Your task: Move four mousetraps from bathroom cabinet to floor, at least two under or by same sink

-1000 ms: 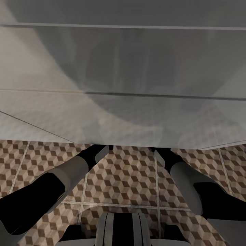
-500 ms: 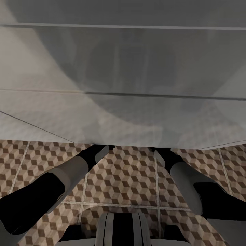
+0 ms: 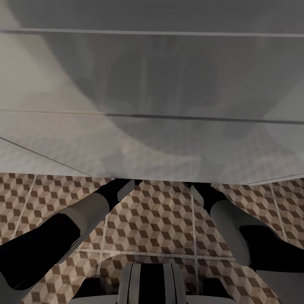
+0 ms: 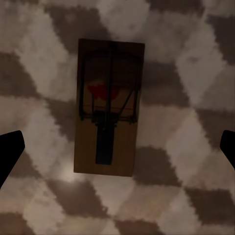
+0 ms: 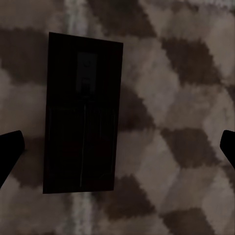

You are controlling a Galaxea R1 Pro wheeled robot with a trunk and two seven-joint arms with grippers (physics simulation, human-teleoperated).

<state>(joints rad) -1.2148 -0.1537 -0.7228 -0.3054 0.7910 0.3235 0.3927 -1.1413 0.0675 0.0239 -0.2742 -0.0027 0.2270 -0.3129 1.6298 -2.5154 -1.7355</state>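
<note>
Here the robot leans in close to a wide white surface (image 3: 152,105), pale and glossy, crossed by faint horizontal lines; I cannot tell for sure what fixture it is. Both forearms reach forward and disappear beneath its near edge: the left arm (image 3: 80,217) runs from 8 o'clock toward the centre of the head view, the right arm (image 3: 230,223) from 4 o'clock.

Below that edge lies the bathroom floor (image 3: 156,219), its cube-patterned tiles in brown, beige and white with pale grout lines.

Looking down from the left wrist, one mousetrap (image 4: 109,107) lies flat on the patterned tile, a brown wooden board with thin dark wire parts and a small red spot near its middle. The left gripper (image 4: 117,147) hangs over it with its dark fingertips (image 4: 10,152) spread wide, at 9 and 3 o'clock of the picture, well clear of the board and holding nothing.

From the right wrist, a second mousetrap (image 5: 82,112) lies flat too, much darker in shadow, with a pale grout line passing lengthwise under the middle of it. The right gripper (image 5: 117,147) is likewise spread wide, fingertips (image 5: 10,152) apart from the board and gripping nothing.
</note>
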